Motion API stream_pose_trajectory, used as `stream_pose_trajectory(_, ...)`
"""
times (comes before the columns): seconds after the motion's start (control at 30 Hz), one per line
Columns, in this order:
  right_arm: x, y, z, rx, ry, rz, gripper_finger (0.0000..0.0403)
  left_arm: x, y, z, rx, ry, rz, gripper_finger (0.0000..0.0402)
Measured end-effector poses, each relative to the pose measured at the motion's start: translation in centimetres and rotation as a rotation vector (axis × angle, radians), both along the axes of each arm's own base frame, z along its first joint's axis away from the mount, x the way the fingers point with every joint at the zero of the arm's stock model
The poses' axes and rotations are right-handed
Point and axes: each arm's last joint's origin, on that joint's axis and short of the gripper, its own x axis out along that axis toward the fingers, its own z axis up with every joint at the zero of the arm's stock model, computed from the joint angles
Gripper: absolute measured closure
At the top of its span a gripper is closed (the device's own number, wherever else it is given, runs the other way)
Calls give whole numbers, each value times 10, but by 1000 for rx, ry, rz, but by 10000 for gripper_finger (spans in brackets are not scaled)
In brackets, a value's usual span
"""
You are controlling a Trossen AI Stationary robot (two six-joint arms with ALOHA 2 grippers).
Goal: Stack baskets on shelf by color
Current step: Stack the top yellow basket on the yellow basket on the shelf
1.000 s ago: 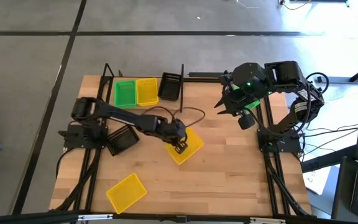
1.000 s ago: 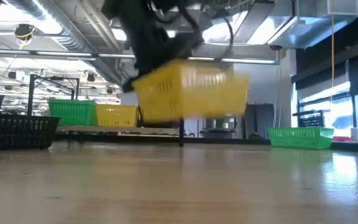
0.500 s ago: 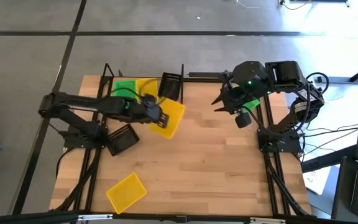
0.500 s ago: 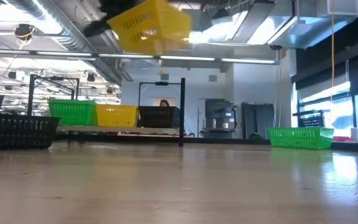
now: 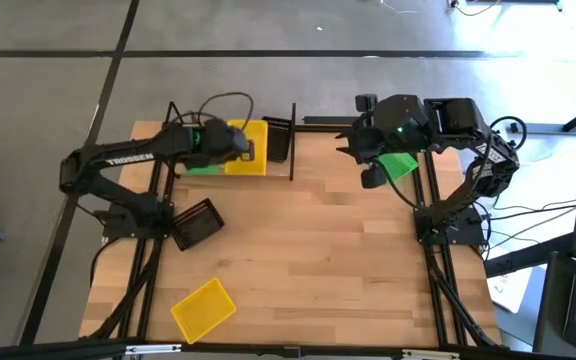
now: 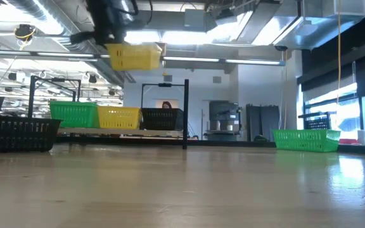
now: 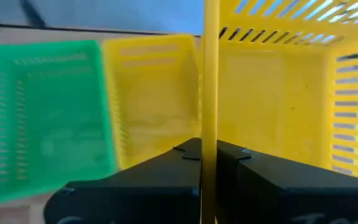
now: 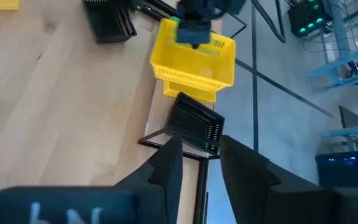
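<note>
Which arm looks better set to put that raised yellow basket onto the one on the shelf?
The left. Its gripper is shut on the raised yellow basket, directly above the yellow basket on the shelf. The right gripper hangs empty, farther along the table's far edge.

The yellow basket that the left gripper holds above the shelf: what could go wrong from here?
The left gripper pinches only one wall of the held yellow basket, so it may tilt or slip.

It hangs high above the yellow basket on the shelf; lowered off-center, it could catch the green basket or black basket.
</note>
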Motion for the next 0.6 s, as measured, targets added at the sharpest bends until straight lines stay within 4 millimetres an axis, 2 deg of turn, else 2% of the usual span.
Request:
stream_pose_trajectory(0.3,2,0,-1,11,5,12,295,-15,51,-14,-32,114,160,401)
stream_pose_trajectory(0.6,3,0,-2,11,7,12,295,-4,73,-42,-111,228,154,401)
